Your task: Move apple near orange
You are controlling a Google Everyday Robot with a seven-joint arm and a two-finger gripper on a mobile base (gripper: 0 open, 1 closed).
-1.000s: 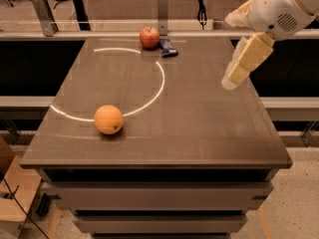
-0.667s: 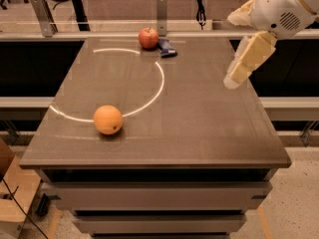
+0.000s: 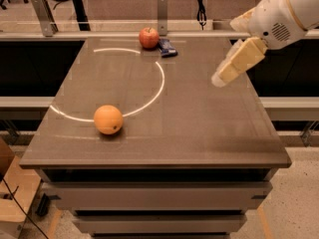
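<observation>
The red apple sits at the far edge of the brown table, near the middle of that edge. The orange lies at the front left of the table, well apart from the apple. My gripper hangs above the table's right side, its cream-coloured fingers pointing down and to the left. It is far from both fruits and holds nothing that I can see.
A small blue packet lies just right of the apple. A bright arc of light curves across the tabletop. A metal rail with upright posts runs behind the table. A cardboard box stands on the floor at left.
The gripper has drifted slightly to the left above the table's right side. The apple and orange have not moved.
</observation>
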